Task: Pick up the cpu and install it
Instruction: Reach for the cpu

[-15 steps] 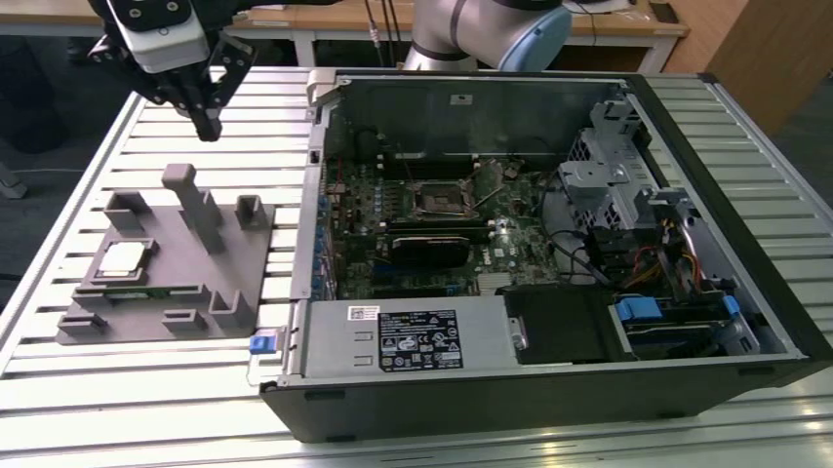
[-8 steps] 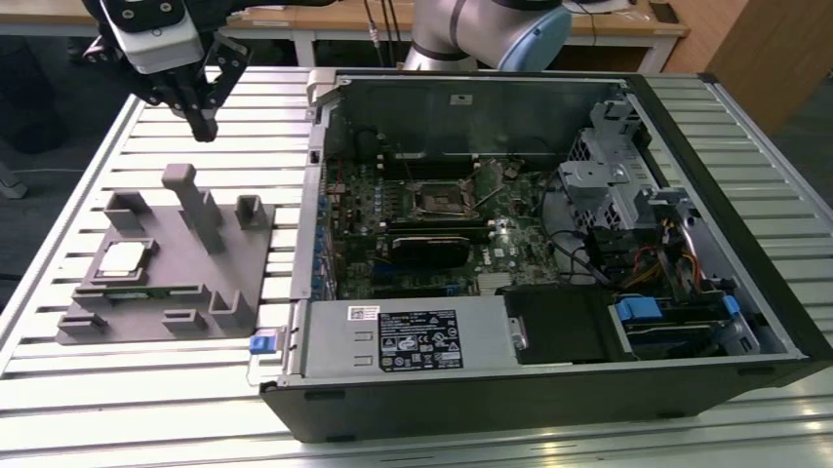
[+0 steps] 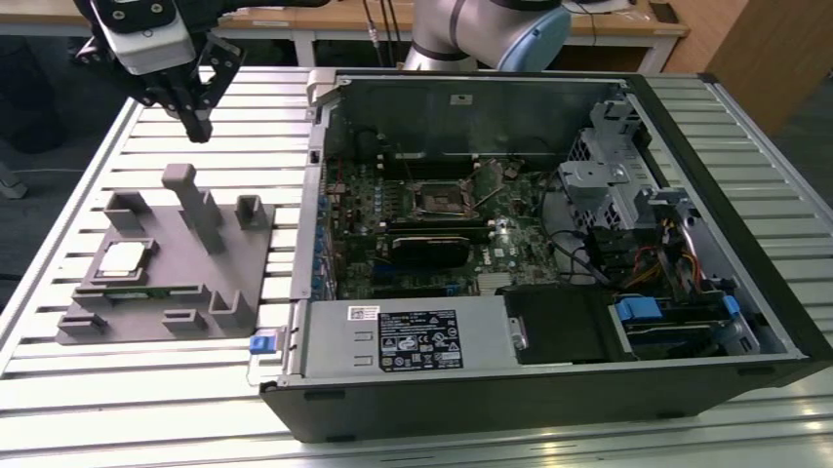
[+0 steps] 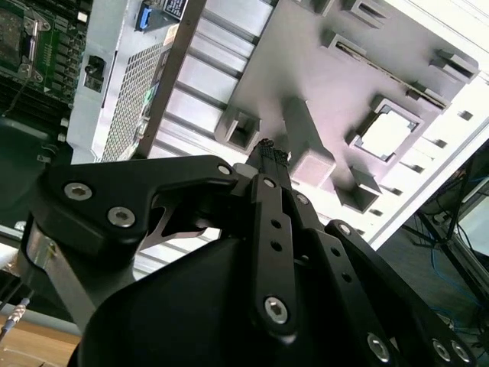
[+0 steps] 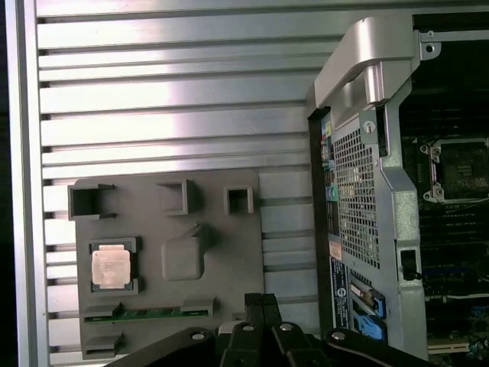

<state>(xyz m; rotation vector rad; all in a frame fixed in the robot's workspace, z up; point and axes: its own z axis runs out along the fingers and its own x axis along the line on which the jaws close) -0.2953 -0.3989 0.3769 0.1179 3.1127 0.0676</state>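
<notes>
The cpu (image 3: 121, 256) is a small pale silver square lying in a recess of the grey holder tray (image 3: 143, 317) at the exterior view's left. It also appears in both wrist views, cpu (image 5: 111, 267) and cpu (image 4: 384, 131). My gripper (image 3: 198, 129) hangs high above the table behind the tray, fingers pressed together with nothing between them. The shut fingertips (image 5: 261, 300) point down toward the tray. The dark socket frame (image 3: 440, 199) sits on the motherboard inside the open computer case (image 3: 729, 146).
Tall grey posts (image 3: 195, 205) rise from the tray between my gripper and the cpu. A green memory stick (image 3: 137, 291) lies in a slot of the tray. A grey power supply box (image 3: 404, 336) fills the case's front. The slatted metal table (image 3: 131, 390) surrounds both.
</notes>
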